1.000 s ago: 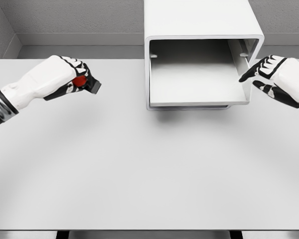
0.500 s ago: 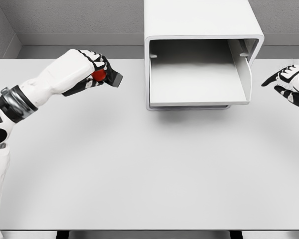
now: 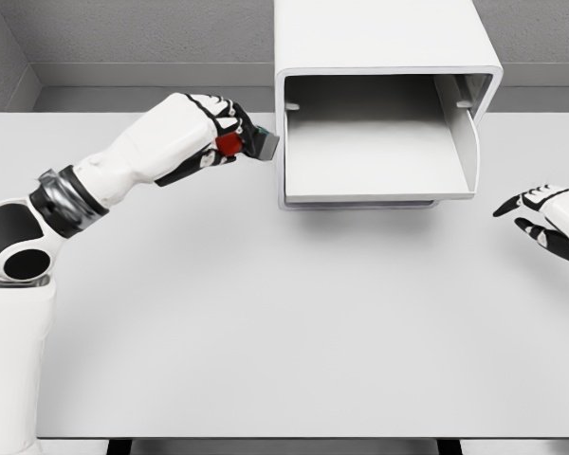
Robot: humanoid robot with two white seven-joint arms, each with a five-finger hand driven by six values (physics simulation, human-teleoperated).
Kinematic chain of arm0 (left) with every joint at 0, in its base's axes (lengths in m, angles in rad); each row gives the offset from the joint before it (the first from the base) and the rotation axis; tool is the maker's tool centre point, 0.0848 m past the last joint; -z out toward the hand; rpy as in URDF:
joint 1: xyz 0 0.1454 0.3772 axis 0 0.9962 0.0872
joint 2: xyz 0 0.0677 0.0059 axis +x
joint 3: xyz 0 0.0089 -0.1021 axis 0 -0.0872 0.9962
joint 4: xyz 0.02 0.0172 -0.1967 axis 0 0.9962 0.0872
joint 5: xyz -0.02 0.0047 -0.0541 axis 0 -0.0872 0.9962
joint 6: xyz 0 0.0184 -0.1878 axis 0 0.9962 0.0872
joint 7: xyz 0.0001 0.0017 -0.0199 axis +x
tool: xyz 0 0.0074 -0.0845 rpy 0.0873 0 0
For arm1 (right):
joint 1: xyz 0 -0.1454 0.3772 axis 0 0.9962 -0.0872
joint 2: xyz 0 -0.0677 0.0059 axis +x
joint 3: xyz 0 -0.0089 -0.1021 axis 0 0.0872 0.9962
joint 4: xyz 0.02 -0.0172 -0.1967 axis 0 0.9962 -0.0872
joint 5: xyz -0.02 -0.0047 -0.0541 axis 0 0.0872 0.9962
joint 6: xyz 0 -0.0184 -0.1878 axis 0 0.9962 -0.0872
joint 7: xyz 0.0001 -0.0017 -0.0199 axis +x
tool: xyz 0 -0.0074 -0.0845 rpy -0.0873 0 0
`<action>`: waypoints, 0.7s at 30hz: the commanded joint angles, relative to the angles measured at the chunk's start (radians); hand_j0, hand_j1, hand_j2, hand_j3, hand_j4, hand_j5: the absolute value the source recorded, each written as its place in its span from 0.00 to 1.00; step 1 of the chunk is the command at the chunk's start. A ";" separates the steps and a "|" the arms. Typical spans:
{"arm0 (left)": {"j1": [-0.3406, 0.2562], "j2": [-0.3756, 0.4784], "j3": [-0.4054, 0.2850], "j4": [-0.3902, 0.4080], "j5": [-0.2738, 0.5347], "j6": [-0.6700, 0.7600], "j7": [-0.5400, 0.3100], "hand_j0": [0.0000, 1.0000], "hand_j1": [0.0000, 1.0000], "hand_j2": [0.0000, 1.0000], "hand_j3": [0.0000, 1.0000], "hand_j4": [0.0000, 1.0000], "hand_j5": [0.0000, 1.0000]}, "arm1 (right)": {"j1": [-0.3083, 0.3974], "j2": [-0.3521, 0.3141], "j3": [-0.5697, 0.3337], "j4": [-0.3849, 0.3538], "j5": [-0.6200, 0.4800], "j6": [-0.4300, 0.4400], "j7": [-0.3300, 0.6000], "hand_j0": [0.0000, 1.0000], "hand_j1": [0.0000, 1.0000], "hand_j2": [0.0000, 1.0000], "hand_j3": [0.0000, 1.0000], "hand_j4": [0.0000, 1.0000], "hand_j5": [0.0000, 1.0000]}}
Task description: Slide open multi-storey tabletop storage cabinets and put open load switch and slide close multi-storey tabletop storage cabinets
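The left robot hand (image 3: 209,142) is held above the desk, left of centre, its fingers curled around the switch (image 3: 242,144), a red and dark part projecting to the right of the fist. The switch is carried in the air just beside the left wall of the cabinet (image 3: 379,57), outside it and not yet over the drawer (image 3: 375,161). The drawer is seen pulled open and nothing is visible inside it.

The likeliest fault from here is judged to be a knock of the switch tip against the left wall or the drawer's edge, caused by too low or too straight an approach; the grip could be loosened and the switch dropped onto the desk.

At the right edge, the right robot hand (image 3: 550,220) is held with fingers spread, gripping nothing, well apart from the cabinet.
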 commanded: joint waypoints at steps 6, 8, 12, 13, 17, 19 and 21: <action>-0.002 -0.040 -0.019 -0.020 0.005 0.003 0.001 0.37 0.37 0.37 0.37 0.37 0.37 | 0.006 0.027 -0.002 0.022 -0.006 0.000 0.000 0.52 0.52 0.52 0.52 0.52 0.52; -0.002 -0.060 -0.021 -0.022 0.002 0.003 0.001 0.37 0.37 0.37 0.37 0.37 0.37 | 0.006 0.027 -0.002 0.021 -0.006 0.000 0.001 0.52 0.52 0.52 0.52 0.52 0.52; -0.011 -0.087 -0.053 -0.020 -0.003 0.003 0.001 0.37 0.37 0.37 0.37 0.37 0.37 | 0.006 0.027 -0.002 0.021 -0.006 0.000 0.001 0.52 0.52 0.52 0.52 0.52 0.52; -0.011 -0.093 -0.056 -0.020 -0.004 0.003 0.001 0.37 0.37 0.37 0.37 0.37 0.37 | 0.006 0.027 -0.002 0.021 -0.006 0.000 0.001 0.52 0.52 0.52 0.52 0.52 0.52; -0.015 -0.126 -0.079 -0.014 -0.026 0.003 0.001 0.37 0.37 0.37 0.37 0.37 0.37 | 0.006 0.027 -0.002 0.019 -0.006 0.000 0.001 0.53 0.53 0.53 0.53 0.53 0.53; -0.028 -0.150 -0.084 -0.005 -0.061 0.003 0.001 0.37 0.37 0.37 0.37 0.37 0.37 | 0.006 0.027 -0.002 0.019 -0.006 0.000 0.001 0.53 0.53 0.53 0.53 0.53 0.53; -0.028 -0.153 -0.088 -0.003 -0.073 0.003 0.001 0.37 0.37 0.37 0.37 0.37 0.37 | 0.006 0.027 -0.002 0.016 -0.006 0.000 0.001 0.53 0.53 0.53 0.53 0.53 0.53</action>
